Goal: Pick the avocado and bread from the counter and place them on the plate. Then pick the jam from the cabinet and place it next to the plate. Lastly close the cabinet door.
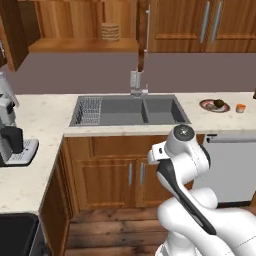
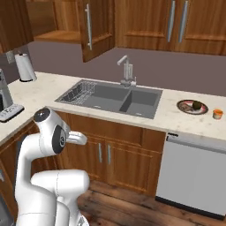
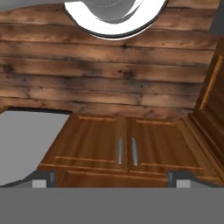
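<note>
The round red-and-black-rimmed plate [image 2: 192, 107] sits right of frame on the beige speckled counter [image 2: 176, 117], carrying the dark green avocado [image 2: 197, 105]. The gripper [image 3: 112, 178] stands wide and empty. The tall brown cabinet door [image 2: 95, 28], upper left, hangs open, probably awaiting closure.

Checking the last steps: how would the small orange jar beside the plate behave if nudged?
The jar looks short and squat, so it would probably slide, not tip. It stands near the plate on smooth counter, so a push could knock them together.
</note>
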You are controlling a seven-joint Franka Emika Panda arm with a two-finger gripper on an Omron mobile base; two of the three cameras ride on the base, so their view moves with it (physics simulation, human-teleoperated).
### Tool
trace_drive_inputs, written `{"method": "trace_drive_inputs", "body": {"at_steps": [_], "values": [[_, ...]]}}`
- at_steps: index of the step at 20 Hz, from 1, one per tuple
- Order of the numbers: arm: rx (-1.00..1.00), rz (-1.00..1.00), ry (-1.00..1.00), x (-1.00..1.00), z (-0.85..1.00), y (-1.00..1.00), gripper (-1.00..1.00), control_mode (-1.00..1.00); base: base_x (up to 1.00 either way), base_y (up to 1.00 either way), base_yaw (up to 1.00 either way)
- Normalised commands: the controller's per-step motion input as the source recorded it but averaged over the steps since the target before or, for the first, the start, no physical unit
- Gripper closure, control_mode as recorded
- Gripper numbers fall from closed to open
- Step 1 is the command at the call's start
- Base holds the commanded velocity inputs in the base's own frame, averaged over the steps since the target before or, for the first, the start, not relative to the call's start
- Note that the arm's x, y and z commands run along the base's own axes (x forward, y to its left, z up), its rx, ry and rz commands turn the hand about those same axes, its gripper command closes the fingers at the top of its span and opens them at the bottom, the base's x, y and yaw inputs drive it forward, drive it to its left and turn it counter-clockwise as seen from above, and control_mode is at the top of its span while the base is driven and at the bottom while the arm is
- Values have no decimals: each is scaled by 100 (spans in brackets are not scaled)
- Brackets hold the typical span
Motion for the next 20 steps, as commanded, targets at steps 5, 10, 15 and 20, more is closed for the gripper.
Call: {"method": "trace_drive_inputs", "body": {"at_steps": [5, 10, 15, 20], "values": [[0, 0, 0, 0, 0, 0, -100, 100, 12, 42, -1], [0, 0, 0, 0, 0, 0, -100, 100, 5, 32, -20], [0, 0, 0, 0, 0, 0, -100, 100, 1, 35, -38], [0, 0, 0, 0, 0, 0, -100, 100, 10, 67, -29]]}}
